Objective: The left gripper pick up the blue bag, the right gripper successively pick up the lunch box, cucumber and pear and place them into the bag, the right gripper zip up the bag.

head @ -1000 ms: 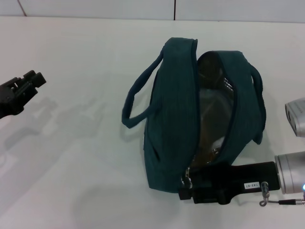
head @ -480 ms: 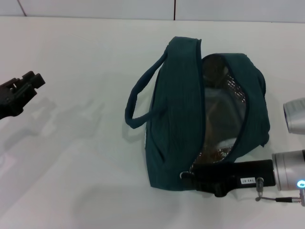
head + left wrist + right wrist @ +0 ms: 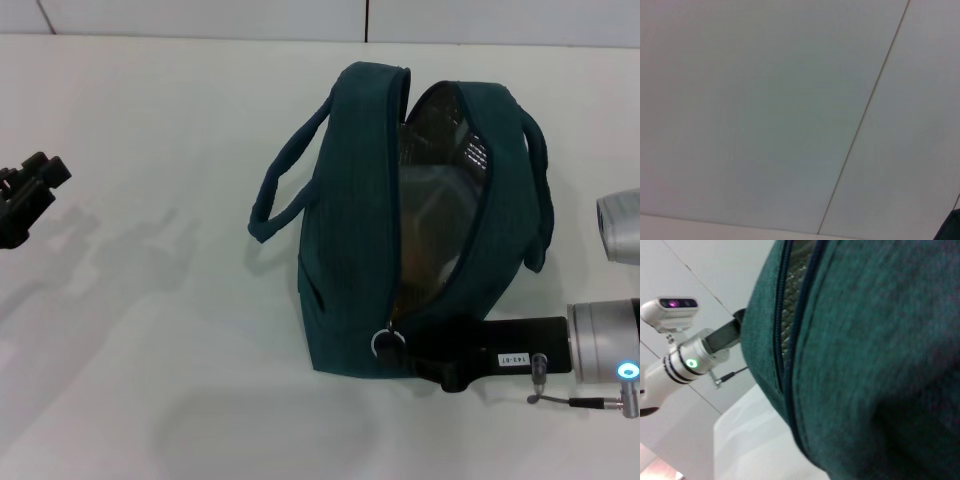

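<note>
On the white table, the right gripper pinches the blue bag's zipper pull; left gripper's jaws unclear.

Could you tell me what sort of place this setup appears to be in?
Probably a robot test bench in a lab: a bare white table against white panelled walls, holding only a blue bag, worked by the right gripper, the left gripper aside.

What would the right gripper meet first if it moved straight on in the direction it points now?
The right gripper points left along the bag's near end, at the zipper ring. It would probably press into that end first, though depth is unclear.
</note>
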Action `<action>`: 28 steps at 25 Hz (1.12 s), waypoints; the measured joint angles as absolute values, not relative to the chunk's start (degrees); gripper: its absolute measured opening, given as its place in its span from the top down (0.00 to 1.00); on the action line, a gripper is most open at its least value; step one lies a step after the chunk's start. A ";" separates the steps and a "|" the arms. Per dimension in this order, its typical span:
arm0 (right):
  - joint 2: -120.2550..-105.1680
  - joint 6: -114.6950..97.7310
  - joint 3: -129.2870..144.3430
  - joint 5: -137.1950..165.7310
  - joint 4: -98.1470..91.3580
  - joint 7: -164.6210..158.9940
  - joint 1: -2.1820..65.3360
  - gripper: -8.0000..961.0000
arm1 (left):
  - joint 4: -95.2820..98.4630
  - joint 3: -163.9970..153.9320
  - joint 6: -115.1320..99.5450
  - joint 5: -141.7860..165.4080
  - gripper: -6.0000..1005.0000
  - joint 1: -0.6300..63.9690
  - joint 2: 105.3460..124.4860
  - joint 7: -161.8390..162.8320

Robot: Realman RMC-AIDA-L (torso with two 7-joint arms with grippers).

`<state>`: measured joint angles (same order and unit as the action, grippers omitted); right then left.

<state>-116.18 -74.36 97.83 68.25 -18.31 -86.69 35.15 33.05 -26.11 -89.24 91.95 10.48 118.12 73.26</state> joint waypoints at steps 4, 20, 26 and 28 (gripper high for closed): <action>-115.76 -78.02 97.37 68.20 -18.02 -87.30 35.15 0.97 | 33.05 -26.10 -89.31 91.84 0.73 10.22 118.12 73.26; -114.68 -83.18 93.94 68.30 -19.15 -88.23 32.74 0.98 | 32.62 -26.25 -89.42 91.86 0.73 10.83 118.24 73.11; -115.06 -85.73 93.96 68.50 -20.13 -86.93 32.78 0.98 | 32.43 -26.47 -89.52 92.14 0.73 11.33 119.14 71.52; -115.16 -86.71 93.05 68.18 -20.60 -85.71 32.60 0.98 | 32.38 -26.48 -89.53 92.07 0.73 11.56 119.23 71.24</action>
<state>-115.16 -86.71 93.05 68.18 -20.60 -85.71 32.60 32.38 -26.47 -89.53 92.08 11.56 119.23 71.24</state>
